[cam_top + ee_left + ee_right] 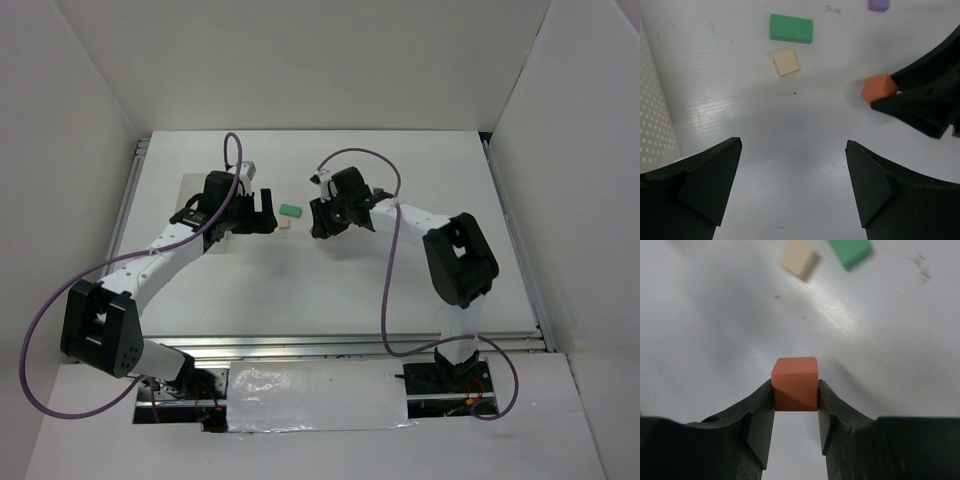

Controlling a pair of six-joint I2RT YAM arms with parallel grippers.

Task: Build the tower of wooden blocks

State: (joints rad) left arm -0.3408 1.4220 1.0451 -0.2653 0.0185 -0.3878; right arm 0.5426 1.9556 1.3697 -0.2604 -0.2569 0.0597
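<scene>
Two fingers of my right gripper [795, 390] pinch a small orange-red wooden cube [795, 382] at frame centre. Ahead, along the top edge, lie a flat beige square block [799, 259] and, right of it, a green rectangular block [850, 251]. My left gripper [792, 170] hangs spread and empty.
</scene>
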